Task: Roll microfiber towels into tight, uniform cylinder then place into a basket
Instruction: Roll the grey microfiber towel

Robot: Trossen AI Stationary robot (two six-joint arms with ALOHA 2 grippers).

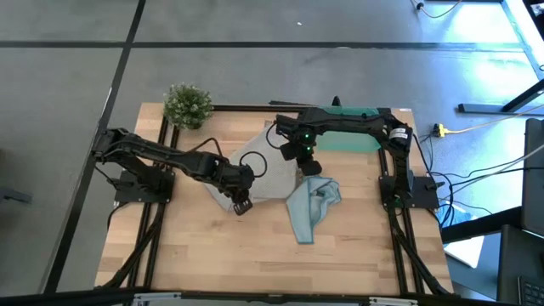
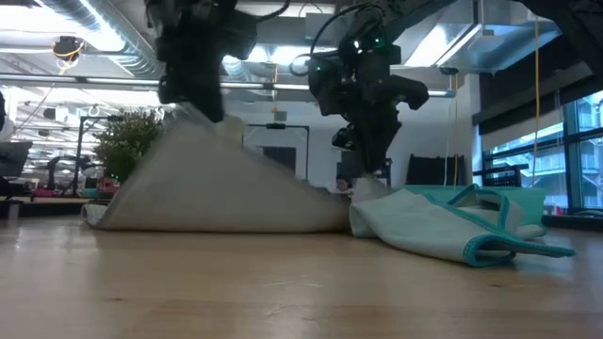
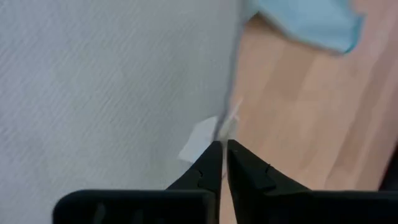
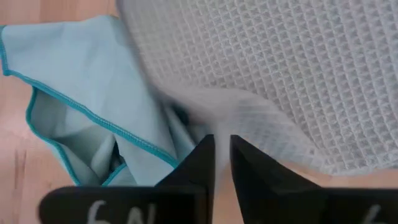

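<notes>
While the waffle-weave grey towel (image 1: 263, 166) is lifted into a slanted sheet at frame centre, its edge is pinched by the left gripper (image 1: 241, 204) and its other corner by the right gripper (image 1: 310, 164). Right of it, the smooth light-blue towel (image 1: 310, 208) lies crumpled on the wooden table (image 1: 212, 255); the rectangular teal basket (image 1: 353, 136) is seen at upper right

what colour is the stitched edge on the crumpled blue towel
Teal, darker than the light blue towel itself; the right wrist view shows it best.

Worktop (image 1: 212, 255): carries both towels, plant, basket.
Grey towel (image 1: 259, 174): centre, between the arms.
Blue towel (image 1: 310, 208): just right of the grey towel, touching it.
Basket (image 1: 348, 140): behind the towels, far right.
Plant (image 1: 187, 104): far left corner.
</notes>
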